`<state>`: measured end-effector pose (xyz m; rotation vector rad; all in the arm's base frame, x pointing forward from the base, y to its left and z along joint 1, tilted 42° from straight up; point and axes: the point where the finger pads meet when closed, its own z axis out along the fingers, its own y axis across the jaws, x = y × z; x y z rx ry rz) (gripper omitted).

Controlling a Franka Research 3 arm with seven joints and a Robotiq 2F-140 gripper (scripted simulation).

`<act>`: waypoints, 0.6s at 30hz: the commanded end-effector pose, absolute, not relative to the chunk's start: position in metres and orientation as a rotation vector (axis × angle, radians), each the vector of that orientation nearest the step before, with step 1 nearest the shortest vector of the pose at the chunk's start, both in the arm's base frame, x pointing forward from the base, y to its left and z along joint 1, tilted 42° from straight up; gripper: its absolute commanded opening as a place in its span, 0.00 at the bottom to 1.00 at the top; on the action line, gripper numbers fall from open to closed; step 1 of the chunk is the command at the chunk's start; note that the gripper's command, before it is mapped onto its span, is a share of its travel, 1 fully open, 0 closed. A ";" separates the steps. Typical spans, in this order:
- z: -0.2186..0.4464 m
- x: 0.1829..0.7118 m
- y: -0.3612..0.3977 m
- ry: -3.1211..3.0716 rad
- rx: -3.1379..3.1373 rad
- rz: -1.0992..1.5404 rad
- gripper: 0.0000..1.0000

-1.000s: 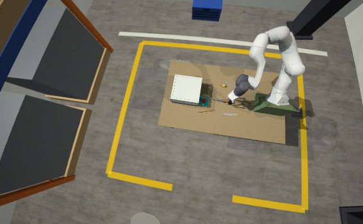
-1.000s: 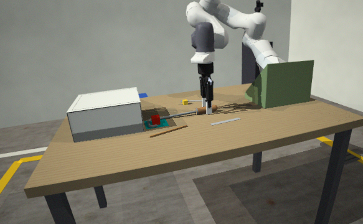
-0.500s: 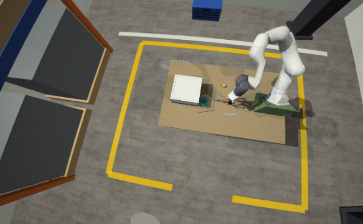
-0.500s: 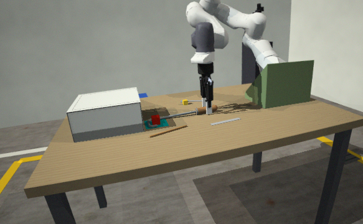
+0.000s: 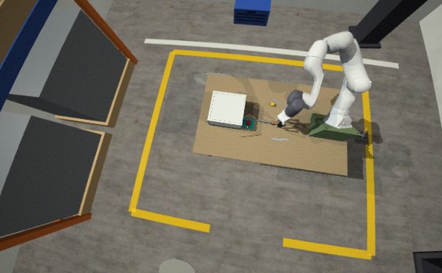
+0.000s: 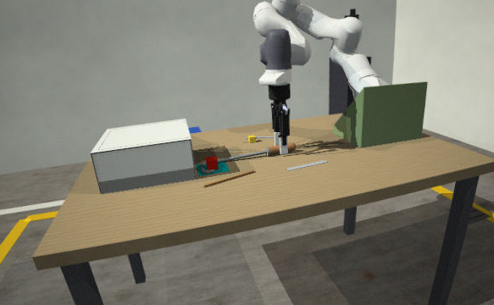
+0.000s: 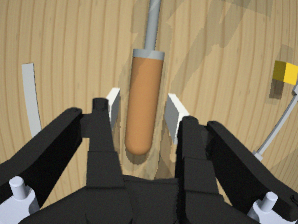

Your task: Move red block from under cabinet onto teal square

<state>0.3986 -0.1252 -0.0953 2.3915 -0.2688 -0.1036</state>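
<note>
The wooden table point(image 6: 357, 186) carries a white cabinet point(image 6: 145, 152) at its left. Just right of the cabinet lies the teal square point(image 6: 223, 168), and the red block point(image 6: 212, 163) stands on it, out from under the cabinet. From the top view the block appears inside the square's border, though how much margin it has I cannot tell.

A hooked tool lies to the right of the block: its grey rod point(image 6: 242, 156) runs from the square to a wooden handle point(image 7: 143, 106). The hook end sits beside the block, and whether it touches I cannot tell.

The gripper point(image 7: 144, 119) stands low over the handle, its fingers partly apart with a gap on each side of the wood. It grips nothing.

The main risk, as I judge it, lies in the retreat. If a pad point(image 7: 174, 111) catches the handle as the arm lifts or swings, the rod would shift and the hook could drag the block across the square's edge. A straight rise looks safest.

A thin brown stick point(image 6: 229, 178), a grey strip point(image 6: 307, 165) and a yellow-headed tool point(image 6: 252, 138) lie nearby, well apart from the block.
</note>
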 end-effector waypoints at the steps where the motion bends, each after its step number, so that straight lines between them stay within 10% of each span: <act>1: -0.092 0.399 -0.123 -0.266 2.391 -0.107 0.34; 18: -0.055 0.406 -0.090 -0.266 2.391 -0.107 0.34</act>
